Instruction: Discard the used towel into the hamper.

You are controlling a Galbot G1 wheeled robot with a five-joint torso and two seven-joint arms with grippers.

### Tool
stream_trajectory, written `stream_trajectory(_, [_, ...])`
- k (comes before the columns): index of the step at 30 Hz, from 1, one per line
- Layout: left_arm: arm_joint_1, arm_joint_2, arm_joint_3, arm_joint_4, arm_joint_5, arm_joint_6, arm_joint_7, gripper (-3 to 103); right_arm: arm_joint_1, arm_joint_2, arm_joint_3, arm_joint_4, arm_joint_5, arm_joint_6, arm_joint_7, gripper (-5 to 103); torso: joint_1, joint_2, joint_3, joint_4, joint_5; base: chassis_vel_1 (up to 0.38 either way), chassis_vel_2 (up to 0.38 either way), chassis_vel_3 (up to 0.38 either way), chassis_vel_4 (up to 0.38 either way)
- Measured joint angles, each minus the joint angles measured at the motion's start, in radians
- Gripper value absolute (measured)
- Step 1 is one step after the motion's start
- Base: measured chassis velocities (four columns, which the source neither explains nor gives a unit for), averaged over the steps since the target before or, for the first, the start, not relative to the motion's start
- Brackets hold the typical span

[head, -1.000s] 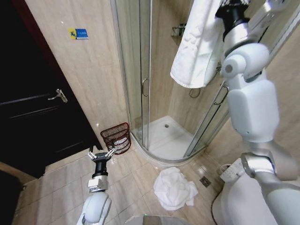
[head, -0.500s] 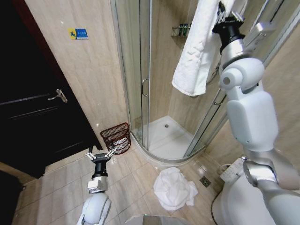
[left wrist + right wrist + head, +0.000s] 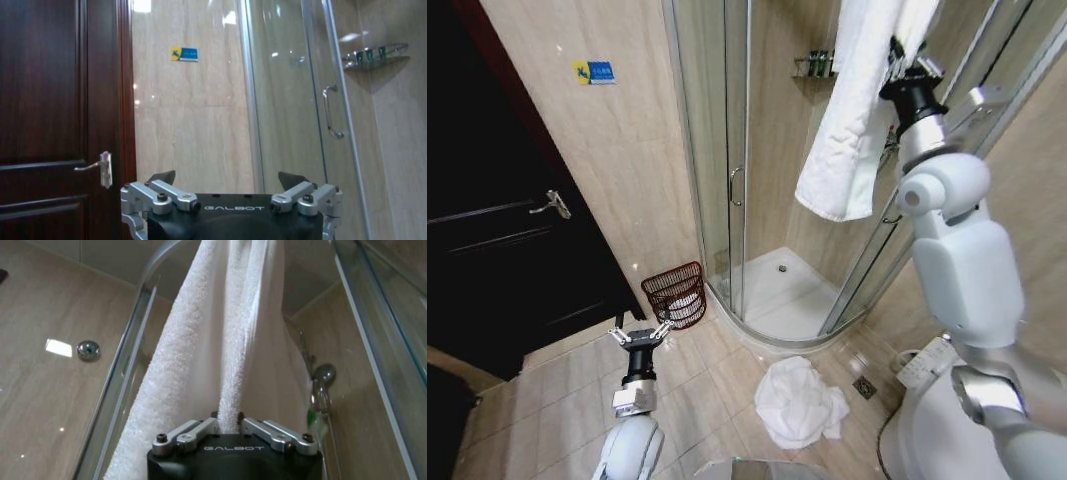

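The right tool (image 3: pixel 228 426), raised to the upper right of the head frame, is pinched on a fold of the white towel (image 3: pixel 847 120); in its wrist view the fingers (image 3: pixel 190 432) sit tight against the cloth on both sides. The towel hangs long from the top of the glass shower (image 3: pixel 727 170) and drapes down beside the arm, its lower hem loose at mid-frame.

The left tool (image 3: pixel 639 334) idles low at the lower left of the head frame, jaws spread and empty, pointing toward the hamper (image 3: pixel 676 294).

The hamper stands on the floor at centre left, against the wall and touching the shower's curved base, well apart from the raised towel. A second towel (image 3: pixel 799 400) lies crumpled on the tiles at the lower centre.

The step appears to be pulling the towel free. It would go best with the grip kept firm and the pull smooth, so the whole length clears the glass before swinging down to the hamper. The trailing hem could snag or miss the narrow rim.
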Motion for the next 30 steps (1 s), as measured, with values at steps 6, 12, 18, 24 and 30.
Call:
stream_trajectory(6, [-0.001, 0.000, 0.002, -0.001, 0.001, 0.001, 0.001, 100, -0.026, 0.008, 0.010, 0.006, -0.001, 0.001, -0.001, 1, 0.000, 0.000, 0.000, 0.0000, 0.0001, 0.000, 0.000, 0.000, 0.000])
stream_trajectory(12, [-0.002, 0.004, 0.002, -0.001, 0.000, 0.001, 0.002, 100, -0.062, 0.016, 0.024, 0.007, -0.011, 0.007, -0.004, 1, 0.000, 0.000, 0.000, 0.0000, -0.0001, 0.000, 0.000, 0.000, 0.000])
stream_trajectory(18, [-0.002, 0.007, 0.002, 0.003, -0.002, 0.000, 0.003, 100, -0.111, 0.020, 0.038, 0.003, -0.026, 0.016, -0.013, 1, 0.000, 0.000, 0.000, 0.0000, 0.0001, 0.000, 0.000, 0.000, 0.000])
stream_trajectory(24, [-0.003, 0.008, -0.002, 0.008, -0.007, -0.003, 0.003, 100, -0.155, 0.025, 0.044, 0.008, -0.045, 0.022, -0.016, 1, 0.000, 0.000, 0.000, 0.0000, -0.0001, 0.000, 0.000, 0.000, 0.000])
stream_trajectory(30, [-0.010, 0.007, 0.000, 0.010, -0.012, -0.004, 0.004, 100, -0.192, 0.035, 0.049, 0.010, -0.061, 0.028, -0.019, 1, 0.000, 0.000, 0.000, 0.0000, -0.0002, 0.000, 0.000, 0.000, 0.000])
